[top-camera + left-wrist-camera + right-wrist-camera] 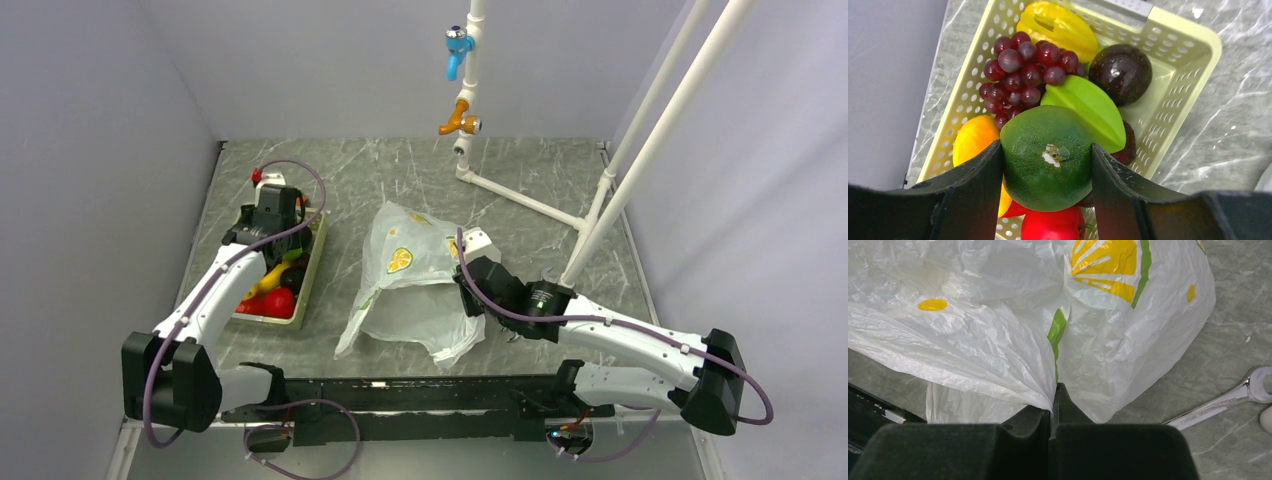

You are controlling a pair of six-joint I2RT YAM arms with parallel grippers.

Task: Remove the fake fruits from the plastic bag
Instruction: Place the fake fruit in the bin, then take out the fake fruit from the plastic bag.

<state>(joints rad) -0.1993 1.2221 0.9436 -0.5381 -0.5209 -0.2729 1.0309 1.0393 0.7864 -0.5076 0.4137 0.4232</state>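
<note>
Left side: my left tool [1046,159] grips a green ball [1040,130] between both fingers, over the cream tray [1198,47]. The tray holds purple grapes [1020,67], a yellow fruit [1058,25], a green ribbed fruit [1093,107], a dark round fruit [1120,72], an orange one [973,140] and a red one [1050,225].

Centre: the plastic bag [998,330] lies crumpled on the surface [1228,320].

Right side: my right tool [1053,400] is closed on a fold of the bag. A wrench [1220,400] lies near the bag.
</note>
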